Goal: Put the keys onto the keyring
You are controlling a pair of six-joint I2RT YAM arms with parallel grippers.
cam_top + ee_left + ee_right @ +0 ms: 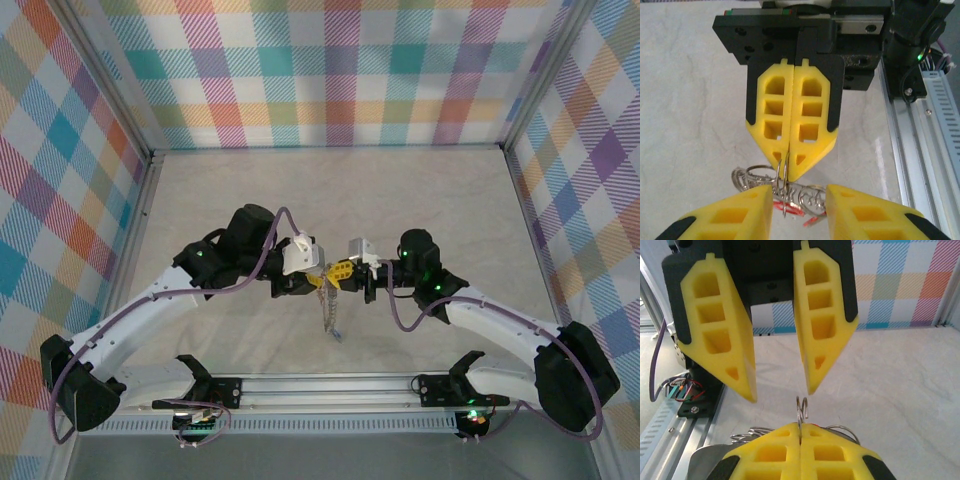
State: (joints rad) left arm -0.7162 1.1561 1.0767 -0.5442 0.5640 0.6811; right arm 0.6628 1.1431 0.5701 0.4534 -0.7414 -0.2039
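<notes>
Pinches the keyring (pixel 742 179) in the closed right gripper (pixel 788 172); holds the left gripper (pixel 780 392) parted just beside, near red keys (pixel 787 206).

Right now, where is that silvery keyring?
It is at the centre of the top view. The shut right end effector pinches one loop of the keyring, and the open left end effector faces it from the left.

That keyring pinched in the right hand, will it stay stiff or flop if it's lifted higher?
Probably floppy: the keyring sags in loose loops from the right hand. Likely light, since a fingertip pinch seems to carry it. Its thin shiny wire might slip or swing.
</notes>
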